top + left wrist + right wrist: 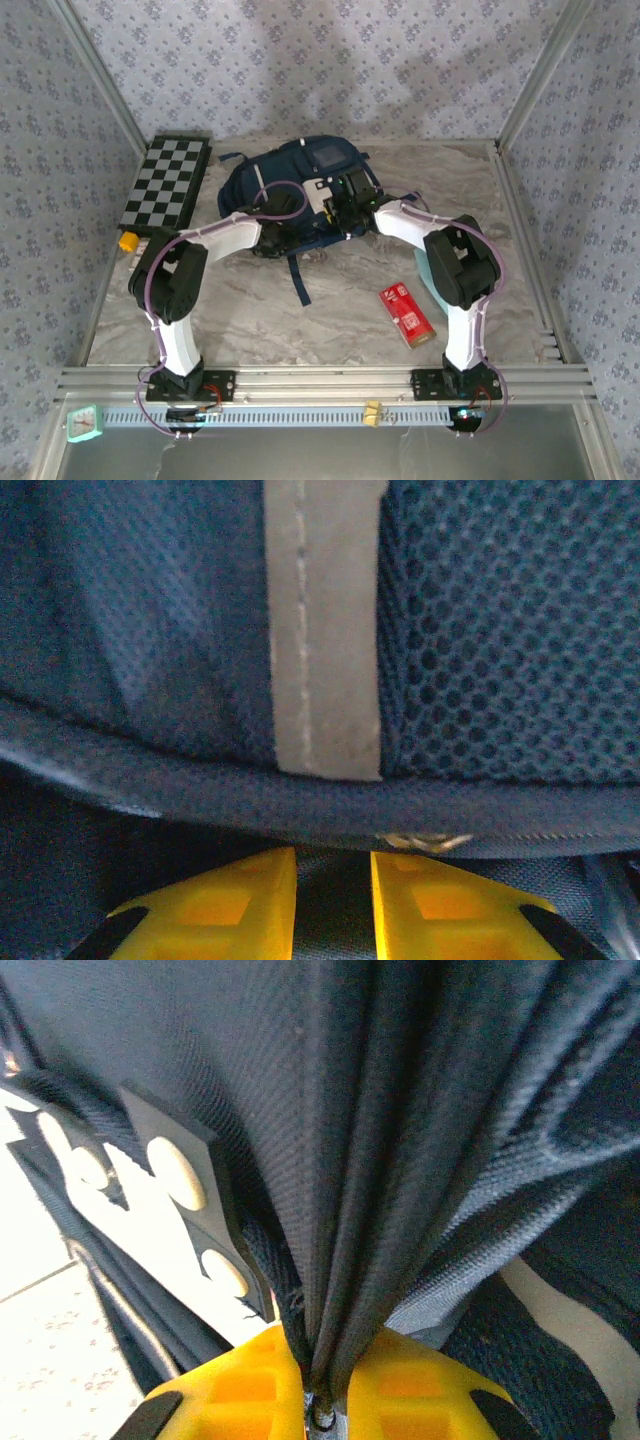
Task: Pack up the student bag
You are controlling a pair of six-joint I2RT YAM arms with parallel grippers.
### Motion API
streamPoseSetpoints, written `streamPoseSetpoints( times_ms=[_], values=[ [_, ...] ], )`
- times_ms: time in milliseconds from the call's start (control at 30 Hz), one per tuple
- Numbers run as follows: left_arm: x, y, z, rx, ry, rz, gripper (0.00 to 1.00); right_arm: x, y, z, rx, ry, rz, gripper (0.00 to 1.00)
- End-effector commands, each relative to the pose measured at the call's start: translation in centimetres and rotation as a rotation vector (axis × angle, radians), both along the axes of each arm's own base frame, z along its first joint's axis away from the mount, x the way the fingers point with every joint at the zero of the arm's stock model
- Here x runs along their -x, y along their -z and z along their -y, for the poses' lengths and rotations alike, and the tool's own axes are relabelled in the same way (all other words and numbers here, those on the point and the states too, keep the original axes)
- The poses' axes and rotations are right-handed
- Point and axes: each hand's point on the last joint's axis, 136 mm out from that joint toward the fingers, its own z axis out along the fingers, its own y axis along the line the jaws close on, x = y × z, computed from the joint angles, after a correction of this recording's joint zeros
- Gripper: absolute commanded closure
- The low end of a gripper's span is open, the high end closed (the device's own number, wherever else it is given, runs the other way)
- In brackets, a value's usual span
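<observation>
Navy student bag [292,172], logo patch [135,1222] illegible

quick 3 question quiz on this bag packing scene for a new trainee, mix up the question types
1. True or false: the right gripper is pinching a fold of fabric on the student bag.
2. Multiple choice: in the top view, what lies flat on the table just in front of the right arm's elbow? A) a red packet B) a white mug C) a green ball
3. Fill in: in the top view, the checkered board lies to the ____ of the bag.

Key: 1 true; 2 A; 3 left
</observation>
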Motion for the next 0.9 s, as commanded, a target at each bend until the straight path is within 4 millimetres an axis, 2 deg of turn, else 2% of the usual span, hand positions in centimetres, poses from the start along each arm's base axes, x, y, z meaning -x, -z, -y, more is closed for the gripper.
streamPoseSetpoints(
  times_ms=[0, 133, 267, 333, 433, 633, 733, 867],
  values=[
    [-0.2, -2.3, -1.1, -0.042, 0.033, 0.04, 0.73, -1.6, -6.9, -0.5, -0.139, 0.047, 0.153, 1.0],
    [-1.0, -7.1, -0.1, 0.031, 0.081, 0.181, 0.64, -1.1, -8.4, -0.7, -0.169, 0.039, 0.17, 1.0],
    [-0.6, -12.3, 0.3, 0.084, 0.1, 0.285, 0.53, -0.5, -9.6, -1.1, -0.19, 0.032, 0.189, 1.0],
    [-0.2, -13.5, 0.7, 0.093, 0.099, 0.302, 0.5, 0.0, -9.8, -1.3, -0.18, 0.029, 0.175, 1.0],
    [0.4, -14.1, 2.3, 0.113, 0.133, 0.251, 0.5, 0.3, -10.1, -1.4, -0.184, 0.034, 0.167, 1.0],
    [0.6, -13.9, 7.3, 0.17, 0.219, 0.241, 0.53, 0.6, -11.9, -1.5, -0.2, 0.044, 0.196, 1.0],
    [-0.4, -13.4, 8.6, 0.18, 0.222, 0.262, 0.57, 0.8, -12.6, -1.4, -0.208, 0.046, 0.205, 1.0],
    [-1.7, -12.2, 8.9, 0.159, 0.185, 0.285, 0.56, 1.3, -13.1, -1.4, -0.237, 0.045, 0.202, 1.0]
  ],
)
